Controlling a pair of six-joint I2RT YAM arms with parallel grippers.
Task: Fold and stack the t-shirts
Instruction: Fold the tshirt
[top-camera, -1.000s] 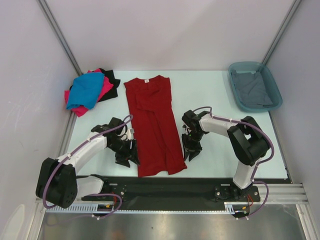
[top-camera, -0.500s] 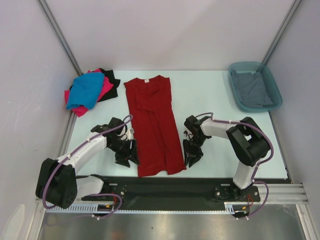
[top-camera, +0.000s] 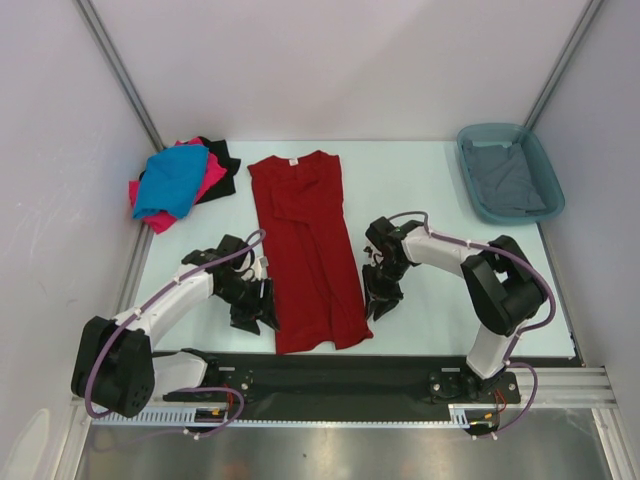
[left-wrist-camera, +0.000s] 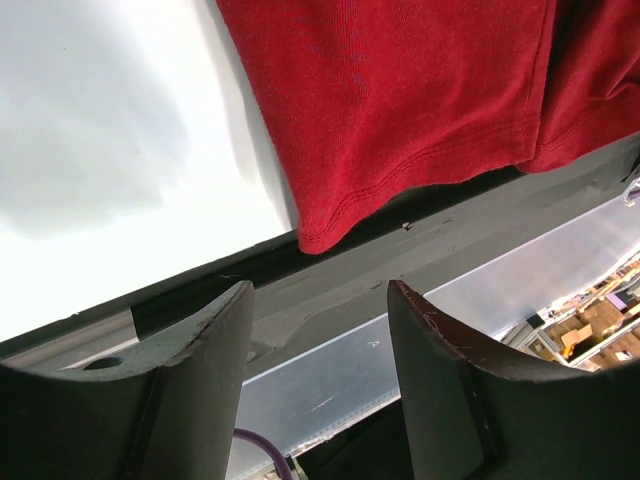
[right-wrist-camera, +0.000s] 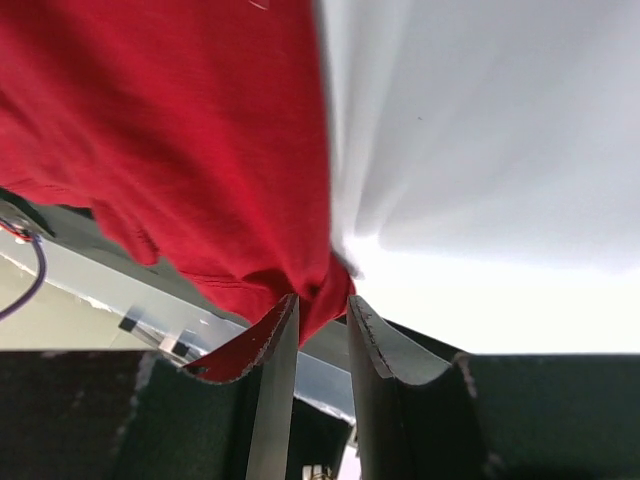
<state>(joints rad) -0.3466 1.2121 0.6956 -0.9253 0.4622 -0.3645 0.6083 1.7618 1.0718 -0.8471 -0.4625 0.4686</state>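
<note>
Centre: dark red t-shirt (top-camera: 308, 250), flat on the pale table (top-camera: 430, 190), laid lengthwise with collar toward the far wall and hem reaching the black strip (top-camera: 400, 372) at the near edge. Sides folded inward, giving one long narrow panel.

Near right hem corner: not yet gripped by the right gripper (right-wrist-camera: 315, 310), fingers slightly apart just above it with no cloth clamped between them. Seen from above, this gripper pointing down at the right edge of the shirt.

Near left hem corner: lying loose on the table edge, not gripped. Beside it the left gripper (left-wrist-camera: 320, 300), jaws well apart with nothing between them; only the table edge and black strip visible through the gap. From above, just to the left of the shirt's lower edge; contact with the cloth not discernible.

Far left corner of the table: loose heap of three more shirts, bright blue t-shirt (top-camera: 172, 180) on top, hot pink t-shirt (top-camera: 207, 185) beneath it, black t-shirt (top-camera: 222, 160) at the back, partly covered. Heap near, but apart from, the red shirt's left shoulder.

Far right corner: teal plastic tub (top-camera: 470, 140), well apart from the red shirt, with the grey t-shirt (top-camera: 505, 178) crumpled inside.
</note>
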